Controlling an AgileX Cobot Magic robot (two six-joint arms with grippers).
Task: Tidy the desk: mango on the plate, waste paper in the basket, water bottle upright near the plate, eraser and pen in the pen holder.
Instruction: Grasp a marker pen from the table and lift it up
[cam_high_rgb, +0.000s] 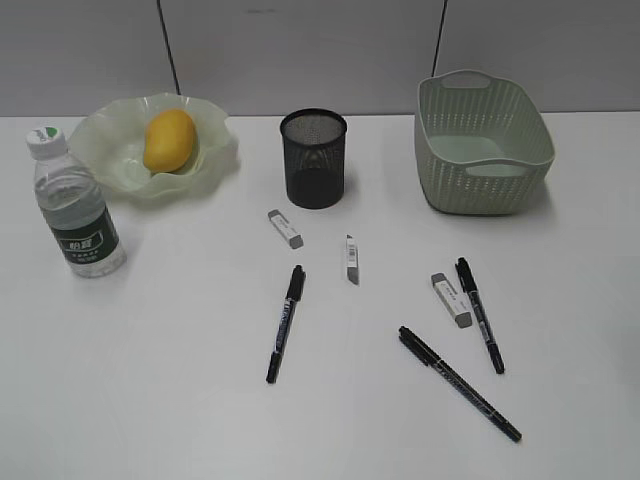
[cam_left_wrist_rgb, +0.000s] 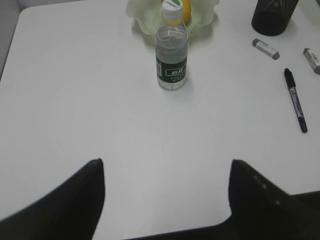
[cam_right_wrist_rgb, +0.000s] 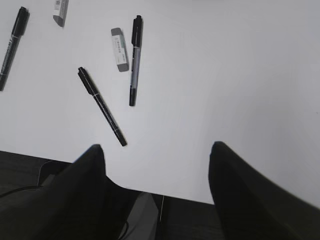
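The mango (cam_high_rgb: 169, 139) lies in the ruffled pale green plate (cam_high_rgb: 112, 148) at the back left of the desk (cam_high_rgb: 150, 380). The water bottle (cam_high_rgb: 75, 205) stands upright in front of the plate; it also shows in the left wrist view (cam_left_wrist_rgb: 171, 50). The black mesh pen holder (cam_high_rgb: 314, 158) stands at the back middle. Three erasers (cam_high_rgb: 286, 229) (cam_high_rgb: 351, 259) (cam_high_rgb: 451, 299) and three black pens (cam_high_rgb: 286, 322) (cam_high_rgb: 479, 314) (cam_high_rgb: 458, 383) lie on the desk. The basket (cam_high_rgb: 482, 145) is at the back right. No waste paper shows. My left gripper (cam_left_wrist_rgb: 166, 162) and right gripper (cam_right_wrist_rgb: 157, 147) are open, empty, above the desk's front edge.
A grey wall with two dark vertical seams runs behind the desk. In the right wrist view the desk's front edge and dark floor with a cable lie below my fingers.
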